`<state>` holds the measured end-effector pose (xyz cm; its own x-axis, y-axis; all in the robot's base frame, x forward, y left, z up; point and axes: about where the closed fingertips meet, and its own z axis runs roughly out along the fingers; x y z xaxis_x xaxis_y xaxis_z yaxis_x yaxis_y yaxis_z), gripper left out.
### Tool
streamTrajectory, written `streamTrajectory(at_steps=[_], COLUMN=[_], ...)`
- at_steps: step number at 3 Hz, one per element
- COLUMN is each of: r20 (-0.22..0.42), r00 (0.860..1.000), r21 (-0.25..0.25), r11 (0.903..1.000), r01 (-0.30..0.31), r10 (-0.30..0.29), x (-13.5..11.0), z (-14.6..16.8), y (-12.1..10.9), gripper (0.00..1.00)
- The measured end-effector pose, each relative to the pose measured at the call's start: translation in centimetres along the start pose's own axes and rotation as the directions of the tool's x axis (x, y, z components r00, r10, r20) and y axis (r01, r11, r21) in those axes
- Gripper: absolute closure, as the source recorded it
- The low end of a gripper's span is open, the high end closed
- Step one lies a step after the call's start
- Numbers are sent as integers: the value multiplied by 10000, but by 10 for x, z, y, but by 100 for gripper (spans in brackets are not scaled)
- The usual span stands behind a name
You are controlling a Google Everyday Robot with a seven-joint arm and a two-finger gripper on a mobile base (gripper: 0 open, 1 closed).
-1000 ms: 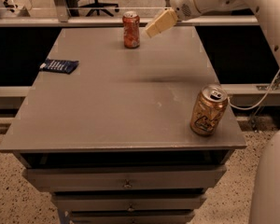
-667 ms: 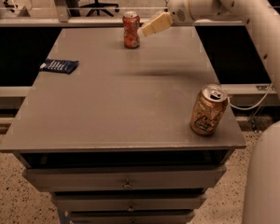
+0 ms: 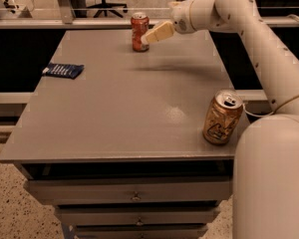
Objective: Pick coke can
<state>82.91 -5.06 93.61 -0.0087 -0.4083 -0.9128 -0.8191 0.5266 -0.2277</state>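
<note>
As I tally the view from my console, the grey table [image 3: 119,103] carries three loose items.

Item 1, quantity one: coke can [image 3: 138,31], red-orange with a silver top, upright at the far edge, a little left of centre.

Item 2, quantity one: gold-brown can [image 3: 222,117], upright at the near right corner, top opened, well apart from the coke can.

Item 3, quantity one: dark blue packet [image 3: 63,70], lying flat near the left edge.

Equipment, quantity one: white arm [image 3: 249,29], reaching in from the right above the far end of the table. Its gripper [image 3: 150,36] is cream-coloured, raised off the surface, with its tip just beside the coke can's right side. Whether it touches the can I cannot tell, but the gripper is released.

Below the tabletop I count three drawer knobs [image 3: 135,198].
</note>
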Motion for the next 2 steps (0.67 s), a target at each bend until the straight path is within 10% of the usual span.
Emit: streamTrajectory(at_steps=[2], r20=[505], r00=[9982], r21=[-661], r11=[9974], r01=[-298], r10=[331], x=[13], z=[42], y=[0], gripper=[0])
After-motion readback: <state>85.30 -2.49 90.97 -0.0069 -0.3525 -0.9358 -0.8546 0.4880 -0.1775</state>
